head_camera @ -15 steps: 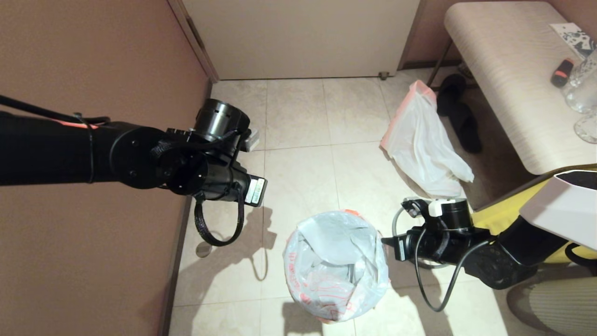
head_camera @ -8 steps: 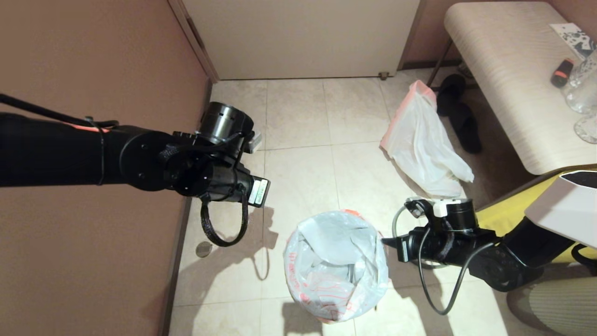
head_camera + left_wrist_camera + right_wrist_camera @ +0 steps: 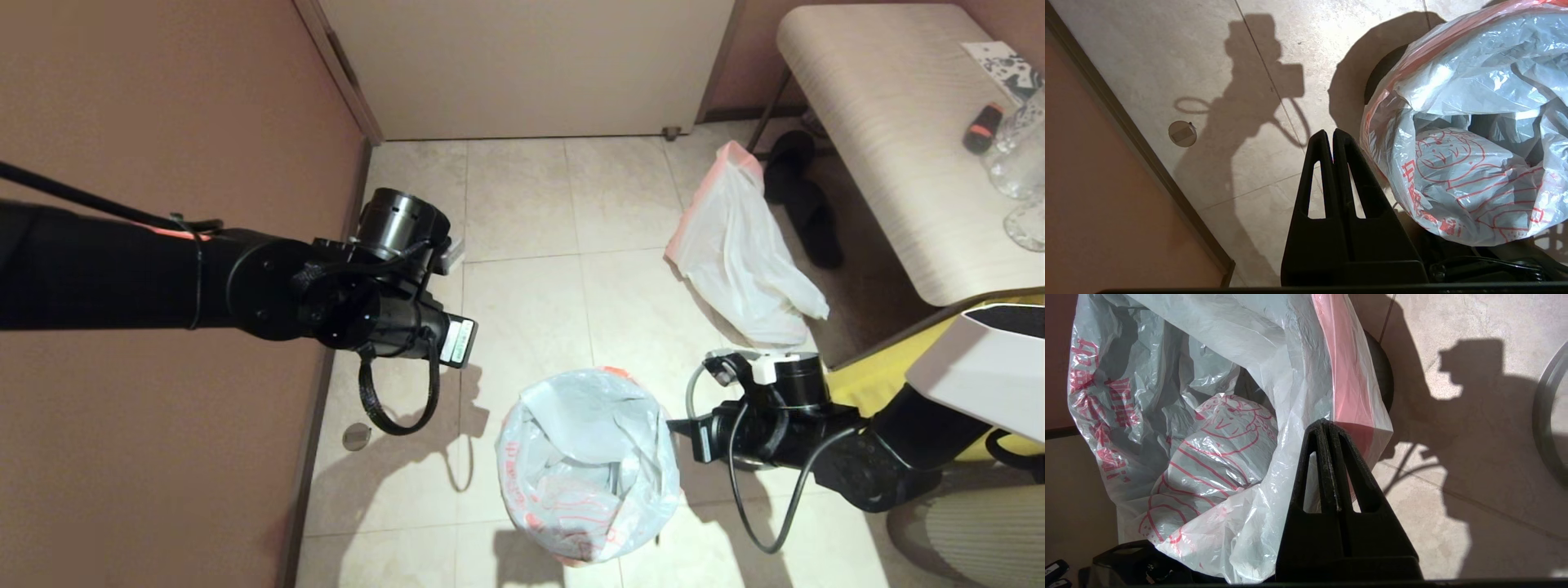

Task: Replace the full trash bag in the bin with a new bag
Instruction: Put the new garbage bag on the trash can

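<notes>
The full trash bag (image 3: 588, 461), white with red characters, lines the bin and spills over its rim. Only dark bits of the black bin (image 3: 1382, 67) show beneath it. The new bag (image 3: 739, 261), plain white with a pink-red rim, lies slumped on the floor at the back right. My right gripper (image 3: 1327, 424) is shut, its tips against the pink band of the full trash bag (image 3: 1347, 375) on the bin's right side. My left gripper (image 3: 1332, 132) is shut and hangs over bare floor just left of the bin. The grey hoop (image 3: 1541, 416) lies on the floor.
A brown wall (image 3: 163, 457) runs close on the left, with a floor drain (image 3: 356, 437) beside it. A pale bench (image 3: 890, 139) with glassware stands at the right. Black slippers (image 3: 804, 208) lie beneath it and a white door (image 3: 531, 65) is behind. Something yellow (image 3: 869, 377) sits under my right arm.
My left arm has slid a little to the right, toward the bin, still shut. The right arm has barely shifted and both bags lie as before.
</notes>
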Controlling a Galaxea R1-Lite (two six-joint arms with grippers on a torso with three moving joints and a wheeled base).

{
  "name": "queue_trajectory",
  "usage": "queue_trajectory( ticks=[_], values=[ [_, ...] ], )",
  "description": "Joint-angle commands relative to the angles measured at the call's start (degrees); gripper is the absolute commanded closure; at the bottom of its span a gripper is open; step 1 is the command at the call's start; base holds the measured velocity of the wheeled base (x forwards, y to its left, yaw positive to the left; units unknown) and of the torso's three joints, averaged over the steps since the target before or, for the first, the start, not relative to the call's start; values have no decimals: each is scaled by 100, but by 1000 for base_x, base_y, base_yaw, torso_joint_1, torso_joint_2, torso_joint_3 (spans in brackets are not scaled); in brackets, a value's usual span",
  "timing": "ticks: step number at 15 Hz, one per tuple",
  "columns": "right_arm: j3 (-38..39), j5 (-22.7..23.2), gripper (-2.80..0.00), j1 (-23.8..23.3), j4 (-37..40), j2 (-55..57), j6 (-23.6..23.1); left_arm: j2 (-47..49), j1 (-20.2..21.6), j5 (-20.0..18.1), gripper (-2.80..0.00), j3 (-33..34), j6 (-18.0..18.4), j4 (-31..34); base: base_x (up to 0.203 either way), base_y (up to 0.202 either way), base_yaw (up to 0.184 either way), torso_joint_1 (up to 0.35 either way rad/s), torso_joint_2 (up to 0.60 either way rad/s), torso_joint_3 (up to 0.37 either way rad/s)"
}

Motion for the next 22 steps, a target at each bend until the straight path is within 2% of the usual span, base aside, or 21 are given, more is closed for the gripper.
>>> queue_trajectory(
  ticks=[1, 13, 15, 18, 20, 22],
  values=[
    [-3, -72, 0, 22, -16, 100, -22, 14, 1, 10, 0, -10, -3, 2, 0, 0, 0, 0, 0, 0],
    [-110, -410, 0, 66, -23, 340, -218, 163, -17, -8, 0, 0, -3, -156, 0, 0, 0, 0, 0, 0],
    [-120, -418, 0, 80, -15, 399, -290, 206, -68, -57, 0, -25, -13, -376, 0, 0, 0, 0, 0, 0],
    [-154, -612, 0, 74, -6, 533, -428, 290, -378, -229, 0, -39, -80, -704, 0, 0, 0, 0, 0, 0],
    [-158, -691, 0, 57, -6, 589, -517, 283, -803, -250, 0, -50, -356, -733, 0, 0, 0, 0, 0, 0],
    [-207, -687, 0, 10, -6, 594, -495, 293, -1030, -445, 0, -64, -628, -762, 0, 0, 0, 0, 0, 0]
  ],
)
